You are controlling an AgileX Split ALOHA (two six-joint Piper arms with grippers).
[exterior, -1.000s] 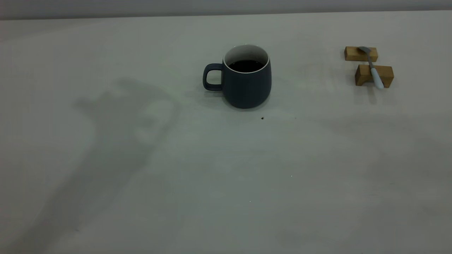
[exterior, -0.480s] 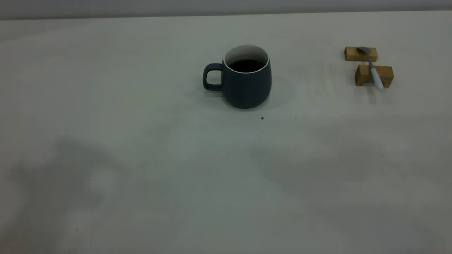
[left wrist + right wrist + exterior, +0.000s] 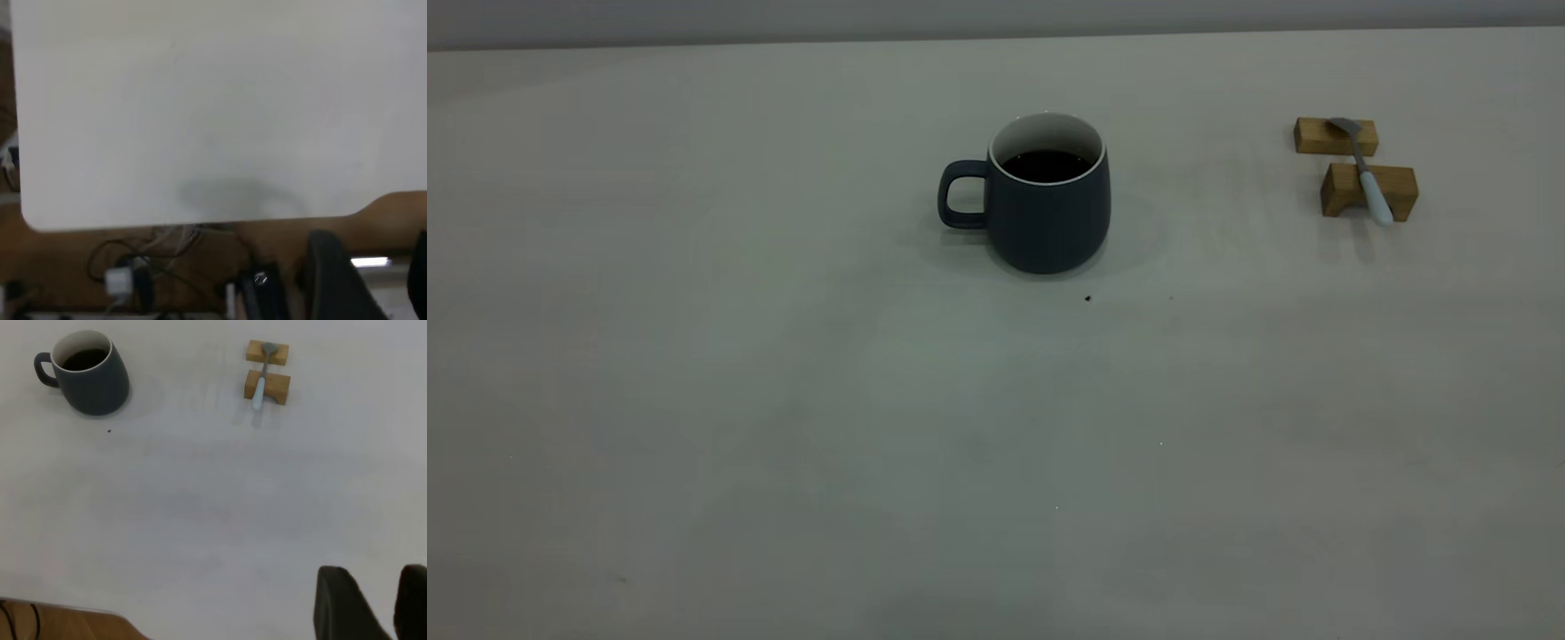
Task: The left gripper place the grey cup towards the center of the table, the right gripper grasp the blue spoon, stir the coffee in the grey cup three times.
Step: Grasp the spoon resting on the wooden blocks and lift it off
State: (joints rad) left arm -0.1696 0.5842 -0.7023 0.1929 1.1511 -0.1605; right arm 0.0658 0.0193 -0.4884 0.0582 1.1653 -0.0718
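A dark slate-grey rounded mug [image 3: 1049, 209] holding dark coffee [image 3: 1047, 165] stands upright on the off-white table [image 3: 783, 400], just above frame centre. At upper right, a slim pale-blue-handled spoon [image 3: 1365, 173] lies across two tan wooden blocks [image 3: 1369, 189]. The right gripper [image 3: 385, 603] hangs over the near table edge with its fingers apart, grasping nothing. The left gripper [image 3: 373, 280] is parted.
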